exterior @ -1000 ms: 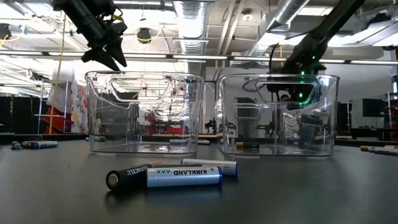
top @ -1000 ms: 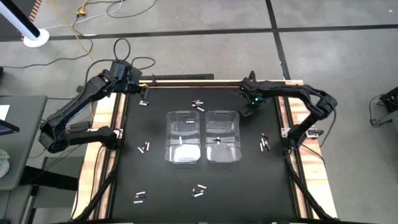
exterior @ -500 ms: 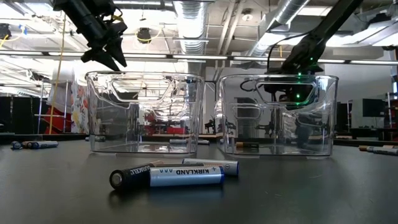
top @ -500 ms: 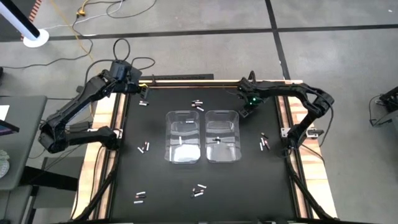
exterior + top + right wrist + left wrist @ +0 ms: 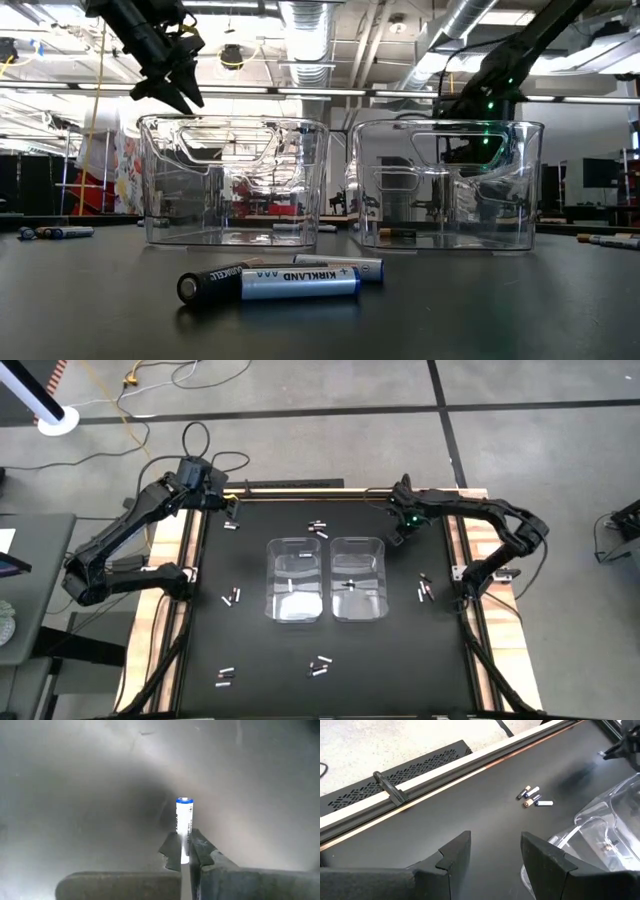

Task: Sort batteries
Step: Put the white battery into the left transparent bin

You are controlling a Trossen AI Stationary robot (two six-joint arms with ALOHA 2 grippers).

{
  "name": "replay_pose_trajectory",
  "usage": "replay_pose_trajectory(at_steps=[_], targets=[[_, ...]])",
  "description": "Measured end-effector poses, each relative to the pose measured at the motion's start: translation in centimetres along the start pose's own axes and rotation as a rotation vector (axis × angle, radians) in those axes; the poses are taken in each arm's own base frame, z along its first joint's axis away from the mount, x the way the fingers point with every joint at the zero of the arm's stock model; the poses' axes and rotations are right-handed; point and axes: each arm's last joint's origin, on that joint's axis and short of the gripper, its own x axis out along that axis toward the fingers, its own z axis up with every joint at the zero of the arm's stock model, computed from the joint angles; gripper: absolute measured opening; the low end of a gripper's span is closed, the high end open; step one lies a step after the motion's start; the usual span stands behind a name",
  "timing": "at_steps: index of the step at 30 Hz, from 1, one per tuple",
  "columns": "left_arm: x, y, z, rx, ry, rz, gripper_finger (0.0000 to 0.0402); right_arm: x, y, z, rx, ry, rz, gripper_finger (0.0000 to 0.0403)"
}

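Observation:
Small white and dark batteries lie in little groups on the black mat [image 5: 250,650], for instance at the far middle [image 5: 318,527] and near the front [image 5: 285,282]. My right gripper [image 5: 186,842] is behind the right clear bin [image 5: 357,577] at the far right and is shut on a white battery with a blue-ringed end [image 5: 184,820]. My left gripper [image 5: 232,512] hangs open above the mat's far left corner, holding nothing. In the left wrist view its fingers [image 5: 495,850] frame bare mat, and one battery group [image 5: 534,797] lies farther off. My right gripper pinches the white battery's lower part [image 5: 184,851] between its two fingertips. The battery lies along the fingers and sticks out past their tips, blue-ringed end away from the gripper. The fingers point steeply down from above. I cannot tell whether the battery's end is clear of the mat.
Two clear bins stand side by side mid-table, the left one [image 5: 295,578] and the right one, each with a battery or two on its floor. More batteries lie at the left [image 5: 232,597], the right [image 5: 424,589] and the near edge [image 5: 224,677]. Wooden rails border the mat.
My right gripper has risen a little behind the right bin: in the low view its dark fingers no longer reach down to the mat. My left arm has kept still.

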Motion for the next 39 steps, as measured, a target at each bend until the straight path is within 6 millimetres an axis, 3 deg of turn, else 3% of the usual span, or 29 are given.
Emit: replay_pose_trajectory(at_steps=[5, 11, 15, 20, 26, 33, 39], targets=[[0.0, 0.0, 0.0, 0.003, 0.000, 0.000, 0.0169, -3.5, -0.5, -1.4, 0.040, -0.054, 0.010, 0.0010], [0.0, 0.0, 0.0, 0.012, 0.001, 0.000, 0.0169, -9.1, -0.8, -3.5, 0.069, -0.288, 0.082, 0.0011], [0.0, 0.0, -0.1, 0.052, 0.012, 0.002, 0.0169, -12.9, -0.2, -4.5, 0.060, -0.485, 0.228, 0.0011], [-0.6, -0.2, -0.3, 0.161, 0.004, -0.055, 0.0169, -17.4, 1.8, -4.5, 0.029, -0.678, 0.383, 0.0011], [-3.0, -0.5, -0.7, 0.276, -0.085, -0.079, 0.0169, -20.2, 6.7, -1.8, -0.116, -0.761, 0.501, 0.0011], [-6.3, -0.7, -2.2, 0.330, -0.150, -0.078, 0.0169, -20.1, 14.8, 3.2, -0.280, -0.693, 0.543, 0.0011], [-7.7, -0.7, -3.3, 0.343, -0.144, -0.077, 0.0169, -20.4, 20.6, 6.6, -0.419, -0.652, 0.537, 0.0011]])
